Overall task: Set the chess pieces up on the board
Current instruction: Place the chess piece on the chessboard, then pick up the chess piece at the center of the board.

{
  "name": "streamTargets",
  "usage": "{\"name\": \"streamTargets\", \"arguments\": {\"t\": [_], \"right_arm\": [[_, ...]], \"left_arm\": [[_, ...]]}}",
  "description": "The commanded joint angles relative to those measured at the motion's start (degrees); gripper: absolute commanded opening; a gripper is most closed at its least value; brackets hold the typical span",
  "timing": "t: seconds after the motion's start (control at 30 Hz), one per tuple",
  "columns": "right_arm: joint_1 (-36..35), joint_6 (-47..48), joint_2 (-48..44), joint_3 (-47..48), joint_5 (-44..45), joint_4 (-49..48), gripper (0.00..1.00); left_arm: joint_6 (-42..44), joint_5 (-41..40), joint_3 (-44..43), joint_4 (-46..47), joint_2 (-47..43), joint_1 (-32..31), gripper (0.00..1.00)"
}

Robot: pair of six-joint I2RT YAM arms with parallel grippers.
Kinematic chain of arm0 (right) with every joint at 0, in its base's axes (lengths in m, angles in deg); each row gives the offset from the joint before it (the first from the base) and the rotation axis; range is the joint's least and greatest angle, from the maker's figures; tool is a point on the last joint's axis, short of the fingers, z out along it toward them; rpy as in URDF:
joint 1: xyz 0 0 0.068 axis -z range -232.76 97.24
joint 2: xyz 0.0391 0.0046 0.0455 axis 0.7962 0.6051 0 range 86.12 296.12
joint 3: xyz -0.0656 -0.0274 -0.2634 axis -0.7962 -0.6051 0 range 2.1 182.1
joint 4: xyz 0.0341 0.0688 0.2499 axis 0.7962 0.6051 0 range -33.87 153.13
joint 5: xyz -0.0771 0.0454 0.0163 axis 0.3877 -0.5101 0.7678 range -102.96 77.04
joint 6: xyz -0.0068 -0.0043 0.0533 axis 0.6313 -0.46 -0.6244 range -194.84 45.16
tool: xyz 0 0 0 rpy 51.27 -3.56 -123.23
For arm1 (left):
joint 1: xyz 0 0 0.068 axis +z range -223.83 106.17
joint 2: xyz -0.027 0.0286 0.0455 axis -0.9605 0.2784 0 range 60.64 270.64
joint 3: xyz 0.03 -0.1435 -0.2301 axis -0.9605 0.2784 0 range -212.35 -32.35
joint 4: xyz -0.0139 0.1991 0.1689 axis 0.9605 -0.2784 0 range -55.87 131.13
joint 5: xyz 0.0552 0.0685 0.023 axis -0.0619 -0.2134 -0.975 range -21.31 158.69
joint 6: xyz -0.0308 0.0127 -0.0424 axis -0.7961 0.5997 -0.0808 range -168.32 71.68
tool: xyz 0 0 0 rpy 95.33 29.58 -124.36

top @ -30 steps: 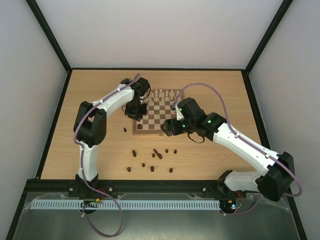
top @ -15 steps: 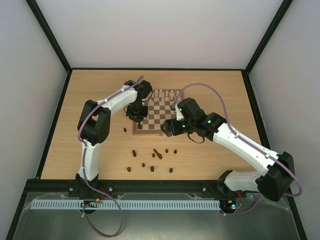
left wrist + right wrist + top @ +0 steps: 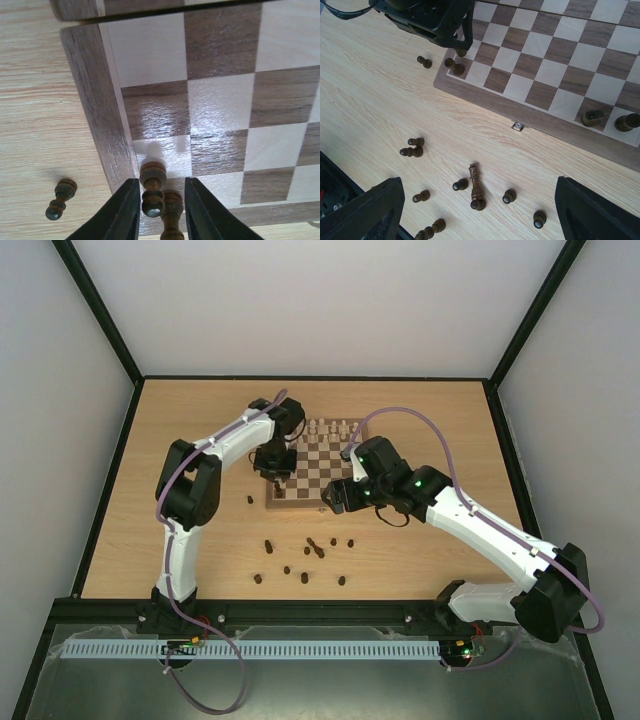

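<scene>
Beside the board (image 3: 540, 95), scattered brown pieces (image 3: 475, 186)

Top view: fixed high behind my bases, looking down on the table (image 3: 400, 560). Left wrist: close over the board (image 3: 220, 100) corner. Right wrist: higher, wider; same corner upper left.

Two white arms (image 3: 215, 445), black joints (image 3: 188, 495)
Lilac cables (image 3: 400, 408) trail each; green lights (image 3: 413, 483) on the right one; black jaws.
</scene>
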Motion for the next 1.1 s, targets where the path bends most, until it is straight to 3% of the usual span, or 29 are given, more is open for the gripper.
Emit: {"name": "streamTargets", "arguments": {"t": [0.0,0.23,0.4,0.5,0.6,0.73,0.9,1.07], "right_arm": [[-0.37,0.46,0.43,-0.68,0.01,-0.25,0.83],[-0.38,0.54,1.15,-0.62,0.89,0.06,0.83],[-0.37,0.64,3.26,-0.69,1.96,0.81,0.84],[-0.40,0.55,4.89,-0.90,3.17,1.30,0.84],[-0.63,0.35,6.99,-0.66,4.97,2.00,0.85],[-1.23,-1.66,9.24,-1.89,7.36,2.48,0.86],[-2.94,-8.26,10.67,-3.38,12.69,4.07,0.85],[-4.50,-14.66,12.78,-7.76,14.17,1.87,0.70]], "left_arm": [[0.27,1.03,-2.47,-0.61,0.01,-0.34,0.30],[-0.58,-0.60,-7.20,-1.43,-3.61,-0.41,0.45],[-1.57,-1.61,-7.85,0.69,-14.34,-0.53,0.64],[-2.14,-0.75,-2.28,4.70,-24.39,-1.00,0.79],[-3.52,2.89,9.79,12.10,-36.04,-1.18,0.98],[-6.57,7.64,25.62,20.51,-49.73,-1.87,0.99],[-8.67,8.38,38.54,26.28,-62.20,-2.82,0.99],[-9.09,11.48,44.77,31.33,-68.09,-2.87,0.99]]}}
